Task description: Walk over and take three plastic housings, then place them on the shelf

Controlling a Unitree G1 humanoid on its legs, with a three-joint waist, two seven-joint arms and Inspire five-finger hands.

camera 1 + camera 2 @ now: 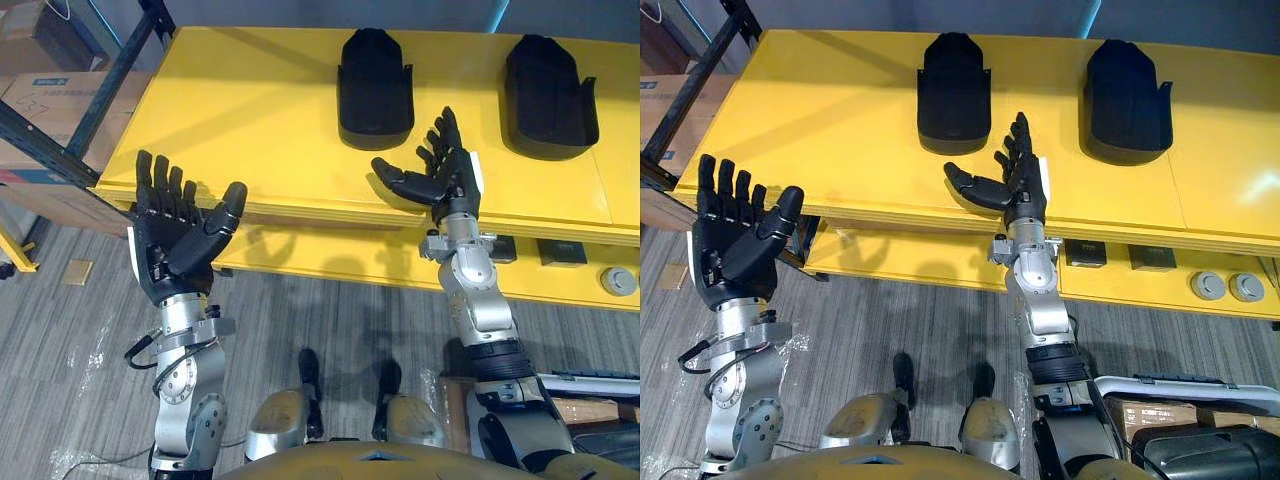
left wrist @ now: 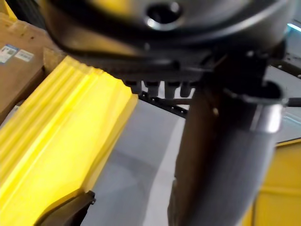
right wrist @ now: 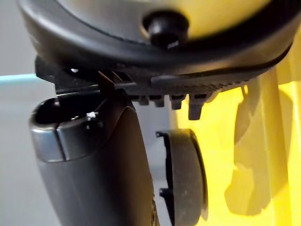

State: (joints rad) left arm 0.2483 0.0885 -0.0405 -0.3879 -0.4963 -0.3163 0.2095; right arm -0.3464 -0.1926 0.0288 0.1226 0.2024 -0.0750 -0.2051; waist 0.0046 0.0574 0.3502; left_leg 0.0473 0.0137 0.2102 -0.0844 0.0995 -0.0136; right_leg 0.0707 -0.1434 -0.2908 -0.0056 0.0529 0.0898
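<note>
No print is showing clearly enough to read. At the far left, a cardboard box (image 1: 40, 115) is carrying a small blue-and-white label (image 1: 45, 82) and a dark handwritten scrawl (image 1: 35, 105). In the left wrist view, two white stickers (image 2: 23, 55) are sitting on cardboard, their lettering too small to make out.

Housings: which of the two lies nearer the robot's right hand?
The left housing, just beyond the right hand; the other housing sits farther right.

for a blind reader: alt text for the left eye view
Two black housings, the left housing and the right housing, lie on a yellow table. The robot's right hand is open over the table's front edge by the left housing; its left hand is open and empty at the near left corner.
</note>
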